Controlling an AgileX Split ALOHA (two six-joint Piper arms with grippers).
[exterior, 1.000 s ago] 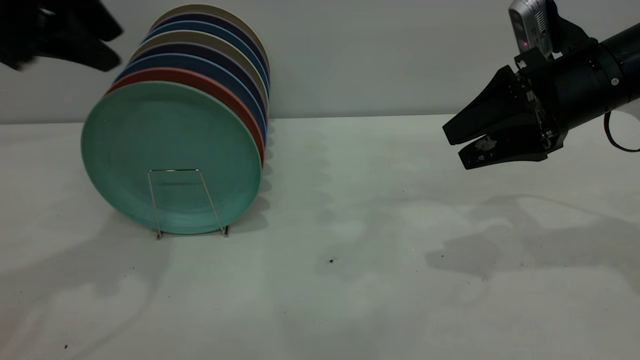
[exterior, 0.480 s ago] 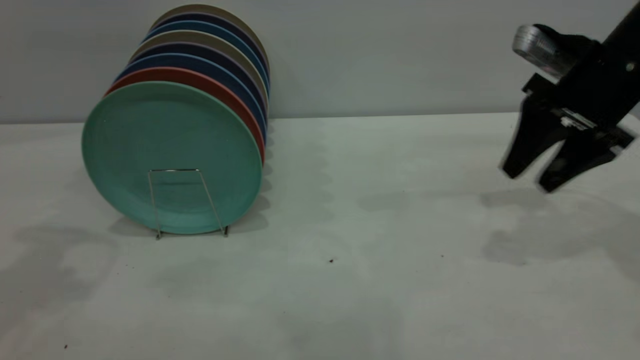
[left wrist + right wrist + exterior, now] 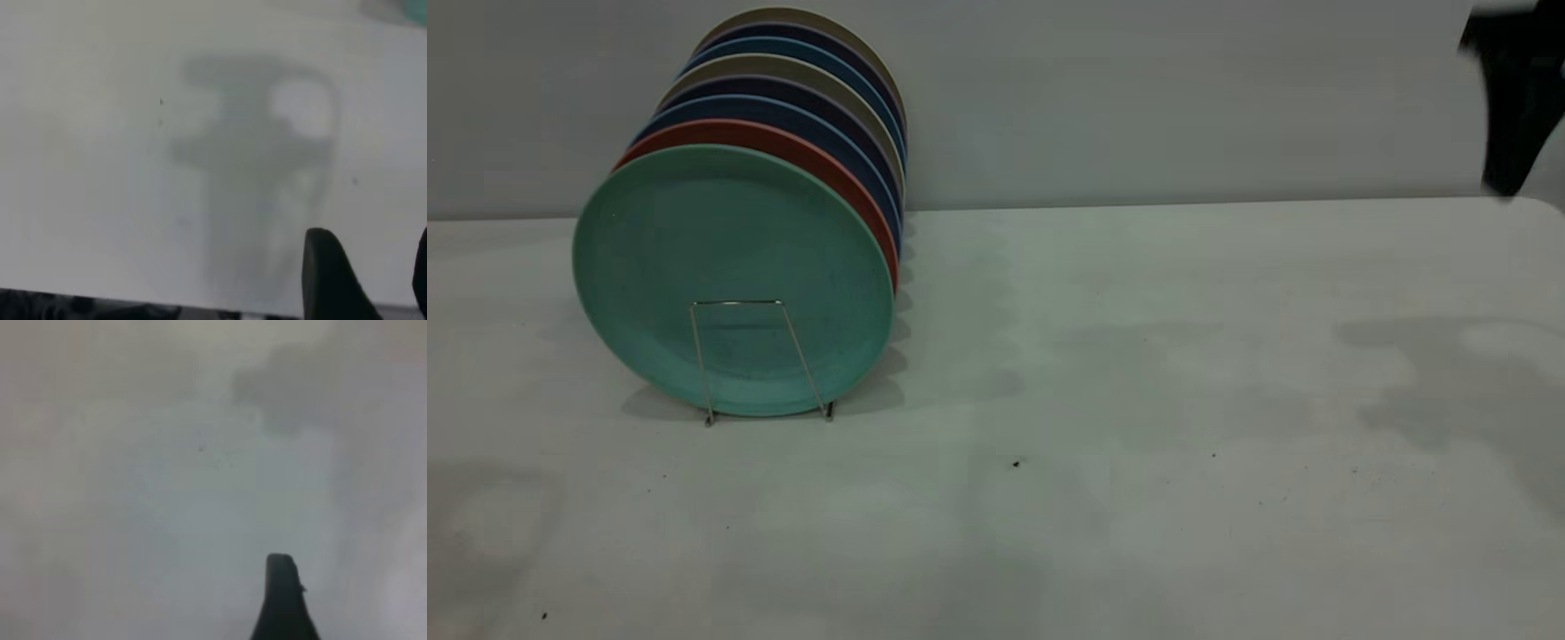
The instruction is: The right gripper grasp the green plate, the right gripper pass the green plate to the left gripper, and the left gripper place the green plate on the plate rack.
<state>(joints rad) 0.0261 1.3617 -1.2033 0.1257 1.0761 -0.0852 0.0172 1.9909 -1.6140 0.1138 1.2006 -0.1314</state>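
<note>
Retreat is what is happening at the upper right of the frame: the black tapered right tool (image 3: 1510,107) on its thick black arm is pulling up and away, now only a dark blurred shape at the edge, where half a second ago it was hanging low with its two fingers spread above the pale surface (image 3: 1138,400), and a second ago reaching level toward the middle. Whether its fingers are apart or together now, I cannot tell. The left tool (image 3: 363,280), which was showing at the upper left a second ago, is gone from the exterior view; its own wrist view is showing two dark fingertips standing apart, gripping nothing.

The round teal-green matte plate (image 3: 734,280) is standing upright at the front of the thin silvery wire rack (image 3: 760,360), touching the salmon-pink plate (image 3: 818,164) behind it, unchanged across all three moments. I judge the placing is done and both arms are withdrawing.
</note>
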